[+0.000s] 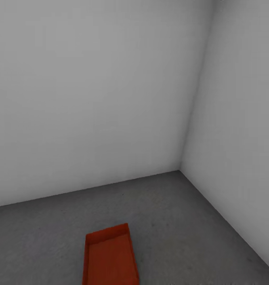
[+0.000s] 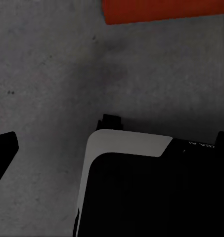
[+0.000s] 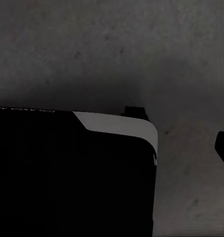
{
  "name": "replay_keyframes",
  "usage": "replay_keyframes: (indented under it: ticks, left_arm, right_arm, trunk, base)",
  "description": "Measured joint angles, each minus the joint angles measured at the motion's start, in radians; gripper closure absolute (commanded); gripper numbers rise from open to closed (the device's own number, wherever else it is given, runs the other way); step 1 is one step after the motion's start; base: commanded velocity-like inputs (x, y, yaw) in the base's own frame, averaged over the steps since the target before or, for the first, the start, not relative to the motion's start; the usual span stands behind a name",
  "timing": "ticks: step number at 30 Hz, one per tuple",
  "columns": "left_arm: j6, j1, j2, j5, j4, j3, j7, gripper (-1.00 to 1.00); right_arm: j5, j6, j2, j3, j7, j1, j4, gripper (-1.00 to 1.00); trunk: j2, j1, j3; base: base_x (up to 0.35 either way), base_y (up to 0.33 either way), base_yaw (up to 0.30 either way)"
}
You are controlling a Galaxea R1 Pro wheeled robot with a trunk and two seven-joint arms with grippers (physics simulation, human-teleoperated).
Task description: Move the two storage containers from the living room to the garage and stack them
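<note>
One storage container sits open-topped on the garage floor at my twelve o'clock, short of the wall corner at one o'clock. From my wrist cameras I cannot tell either gripper's state; the left one catches an orange-red edge.

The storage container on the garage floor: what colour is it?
Orange-red, plain, without pattern; the storage container shows best in the head view.

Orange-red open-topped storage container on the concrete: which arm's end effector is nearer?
Left, judging by the wrist views. The orange-red open-topped storage container edges into the left wrist view across grey concrete floor; the right wrist view has bare concrete, no container.
</note>
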Motion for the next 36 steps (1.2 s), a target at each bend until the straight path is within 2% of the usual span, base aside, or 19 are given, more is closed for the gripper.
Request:
replay_keyframes:
  ticks: [36]
  left_arm:
    - [0.0,0.0,0.0,0.0,0.0,0.0,0.0,-1.0]
  right_arm:
    - [0.0,0.0,0.002,0.0,0.0,0.0,0.0,-1.0]
  trunk:
    - [0.0,0.0,0.0]
  base:
    - [0.0,0.0,-0.253]
